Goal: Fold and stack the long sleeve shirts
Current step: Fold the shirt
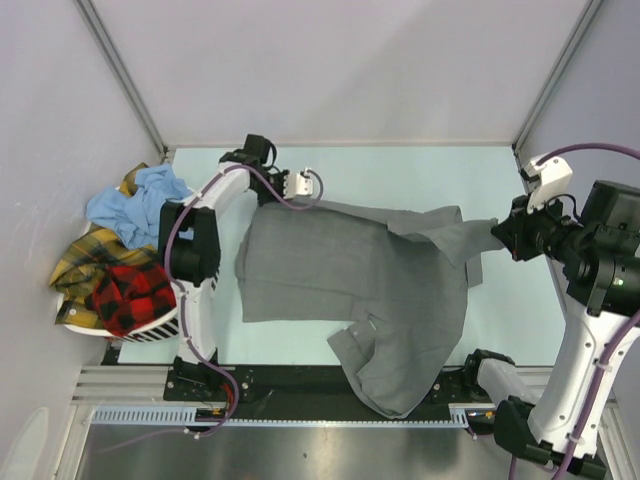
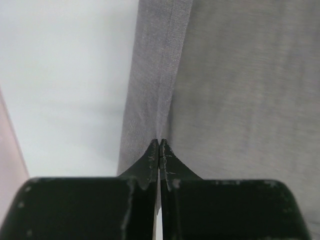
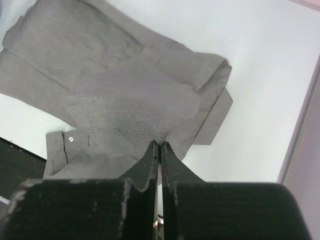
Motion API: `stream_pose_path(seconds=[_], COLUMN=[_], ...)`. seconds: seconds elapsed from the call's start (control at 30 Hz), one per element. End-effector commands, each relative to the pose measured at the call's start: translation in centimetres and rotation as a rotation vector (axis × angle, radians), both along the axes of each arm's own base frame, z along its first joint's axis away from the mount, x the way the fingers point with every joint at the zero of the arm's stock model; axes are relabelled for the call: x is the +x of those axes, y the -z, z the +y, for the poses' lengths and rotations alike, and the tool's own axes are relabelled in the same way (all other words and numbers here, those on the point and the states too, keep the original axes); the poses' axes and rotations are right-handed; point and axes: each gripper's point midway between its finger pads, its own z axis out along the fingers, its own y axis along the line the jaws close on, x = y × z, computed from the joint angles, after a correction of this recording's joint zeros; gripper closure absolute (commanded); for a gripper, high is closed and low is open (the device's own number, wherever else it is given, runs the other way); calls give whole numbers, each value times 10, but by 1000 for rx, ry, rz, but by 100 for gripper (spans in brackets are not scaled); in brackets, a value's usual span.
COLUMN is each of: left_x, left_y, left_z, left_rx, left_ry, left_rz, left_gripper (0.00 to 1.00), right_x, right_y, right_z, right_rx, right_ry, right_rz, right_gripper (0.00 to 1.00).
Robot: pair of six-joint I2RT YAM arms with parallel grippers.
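Observation:
The grey long sleeve shirt (image 1: pixel 350 280) lies spread across the middle of the table, one part hanging over the near edge. My left gripper (image 1: pixel 300 190) is shut on the shirt's far left edge (image 2: pixel 155 90). My right gripper (image 1: pixel 505 235) is shut on the shirt's right side, pinching a raised fold (image 3: pixel 145 107) above the table. A light blue shirt (image 1: pixel 135 205), a yellow plaid shirt (image 1: pixel 80 255) and a red-and-black plaid shirt (image 1: pixel 130 295) lie heaped at the left.
A white slotted basket (image 1: pixel 150 330) sits under the heap at the table's left edge. Grey enclosure walls stand at left, back and right. A black strip and a metal rail (image 1: pixel 300 415) run along the near edge.

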Motion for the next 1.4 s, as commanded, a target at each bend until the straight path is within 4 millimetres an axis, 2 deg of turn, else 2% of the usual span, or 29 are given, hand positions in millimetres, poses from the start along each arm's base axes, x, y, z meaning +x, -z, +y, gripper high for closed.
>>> stream_pose_path(seconds=[0.0,0.03,0.1,0.17,0.23,0.4,0.47,0.6,0.63,0.67,0.73,0.77,0.8,0.83,0.9,0.93,0.97,1.0,1.03,1.07,1.1,1.13,1.17,1.2,1.27,1.3,1.33,1.37], left_x=[-37,-48,-59,-75,-87,-94,-95,-94,-91,-90,-90,-90,-92,-95,-98,-100,-106,-107,-114,-121,-114,-116,-122,-137,-162,-175,-183,-194], left_y=[-11,-1,0,11,22,42,42,30,16,9,-13,-34,-46,-70,-93,-107,-135,-146,-157,-181,-190,-193,-199,-201,-203,-202,-202,-201], left_z=[13,16,15,17,16,14,14,12,11,11,3,2,-4,-7,-13,-15,-16,-17,-20,-18,-17,-15,-18,-21,-34,-37,-41,-51], left_rx=[67,73,78,96,108,120,115,75,49,21,-57,-98,-149,-198,-285,-336,-385,-425,-478,-529,-585,-650,-674,-653,-658,-662,-684,-688], left_ry=[50,55,62,64,67,-15,-36,-77,-85,-106,-110,-132,-129,-153,-164,-210,-218,-226,-260,-288,-351,-489,-481,-454,-324,-315,-308,-275], left_rz=[8,40,54,98,131,209,221,217,196,195,181,157,150,120,81,75,14,-27,-19,-60,-93,-27,1,65,151,208,254,280], left_gripper=[100,100,99,97,91,83,81,67,65,58,39,31,26,15,12,6,1,1,1,1,1,0,1,1,1,1,1,1], right_x=[-38,-39,-43,-45,-45,-39,-34,-31,-29,-27,-22,-19,-12,-9,4,7,10,18,22,26,38,42,47,59,67,78,80,83], right_y=[26,30,34,40,45,55,56,53,51,51,48,49,51,52,57,60,63,63,73,75,78,87,92,91,108,107,117,121], right_z=[3,1,0,-1,-1,0,0,6,8,11,21,23,26,28,30,32,36,40,44,48,55,59,63,69,83,88,105,111], right_rx=[8,-5,-18,-27,-29,-21,-19,-5,3,17,60,73,96,108,137,151,177,187,207,247,253,272,292,327,370,402,407,412], right_ry=[44,57,61,60,55,28,18,-32,-46,-63,-115,-131,-153,-159,-179,-188,-195,-210,-215,-188,-206,-205,-204,-192,-196,-182,-223,-233], right_rz=[142,150,155,165,178,214,220,209,202,202,185,181,184,184,195,203,218,208,237,263,250,275,292,276,334,323,369,383], right_gripper=[100,100,100,100,100,100,100,100,100,100,100,100,100,100,100,100,100,100,100,100,100,100,100,100,100,100,100,100])
